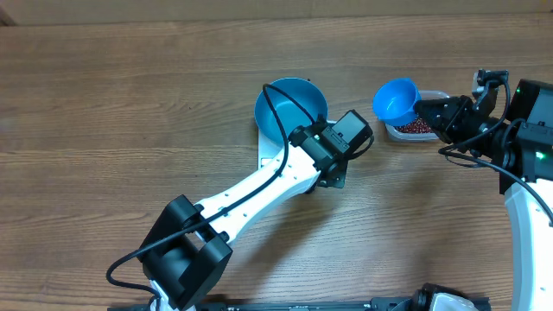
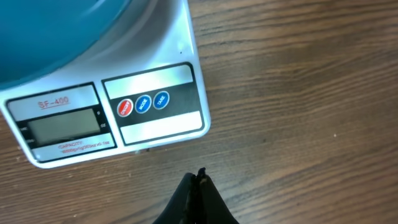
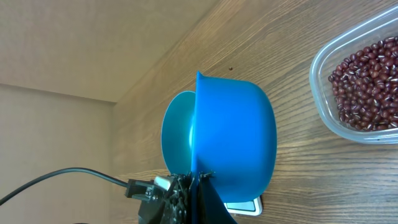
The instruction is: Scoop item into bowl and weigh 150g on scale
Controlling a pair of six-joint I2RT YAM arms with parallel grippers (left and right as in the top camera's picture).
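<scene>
Blue bowl sits on the scale, which our left arm mostly hides overhead; left gripper pinched together. Right gripper clamps the scoop; we see beans in the cropped tub, far right

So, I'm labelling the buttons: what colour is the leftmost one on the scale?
Red. The leftmost button on the scale shows best in the left wrist view.

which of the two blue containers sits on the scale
The bigger bowl, resting on the white scale. The smaller scoop is held in the right gripper, near the tub of beans.
</scene>
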